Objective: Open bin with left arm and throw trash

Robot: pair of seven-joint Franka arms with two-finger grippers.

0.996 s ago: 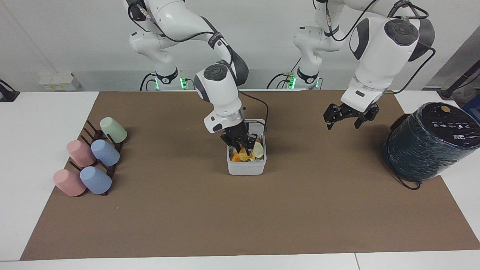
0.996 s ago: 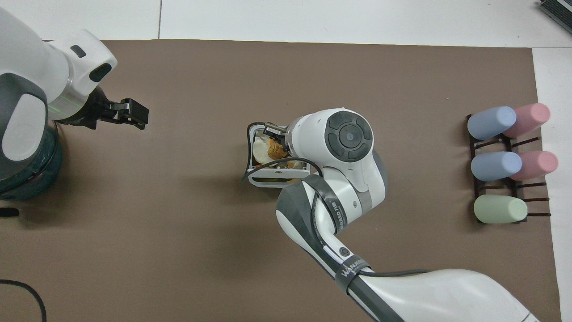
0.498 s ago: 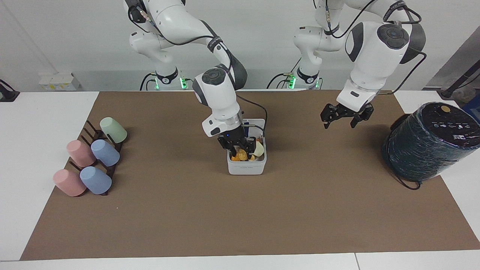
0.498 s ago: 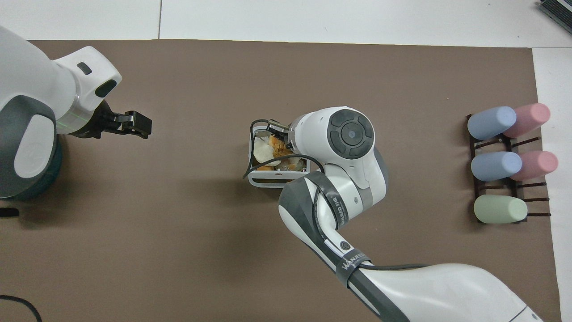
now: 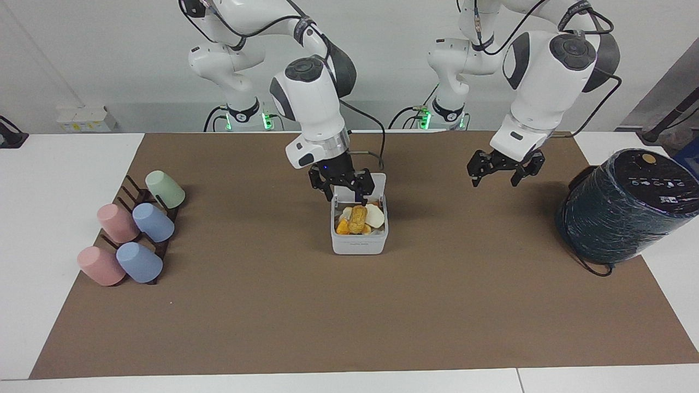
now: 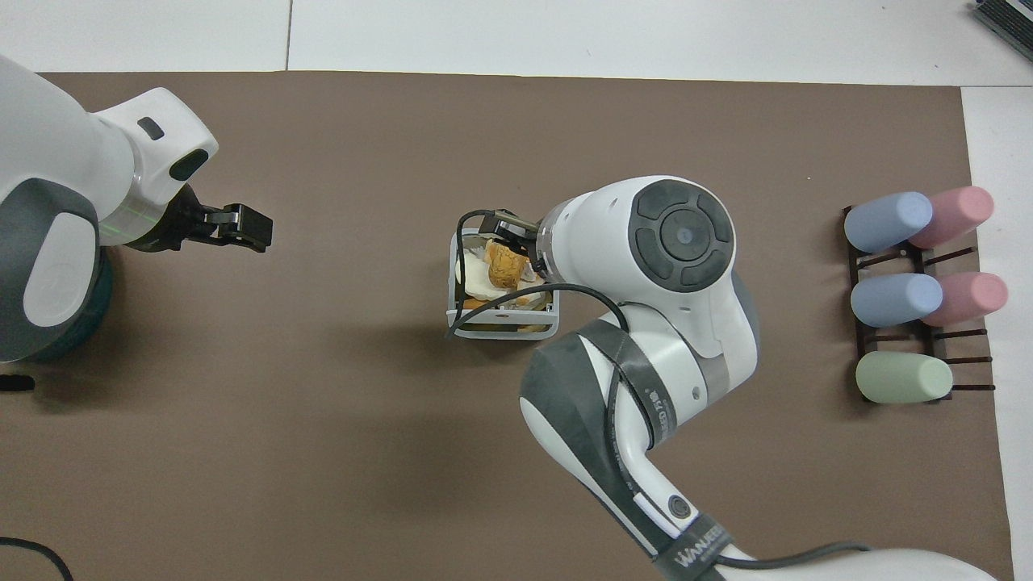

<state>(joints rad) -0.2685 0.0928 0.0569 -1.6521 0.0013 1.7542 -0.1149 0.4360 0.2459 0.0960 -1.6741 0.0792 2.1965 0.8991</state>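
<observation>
The bin (image 5: 359,245) is a small white box in the middle of the brown mat, its lid (image 5: 375,182) standing up on the side nearer the robots. Inside lie the trash lumps: a golden-brown one (image 5: 357,217) on top, an orange one (image 5: 342,228) and a cream one (image 5: 375,216). My right gripper (image 5: 344,192) hangs open just over the bin with nothing between its fingers. The overhead view shows the golden-brown lump (image 6: 504,266) in the bin (image 6: 500,329); the right wrist covers most of that gripper. My left gripper (image 5: 494,177) waits open in the air over bare mat, toward the left arm's end.
A big dark wrapped cylinder (image 5: 622,204) leans at the left arm's end of the table. Several pastel cups (image 5: 131,234) lie on a dark rack at the right arm's end. A black cable (image 6: 484,311) hangs across the bin.
My right gripper opened, left the golden-brown lump in the bin and rose out of it. The left gripper has barely moved.
</observation>
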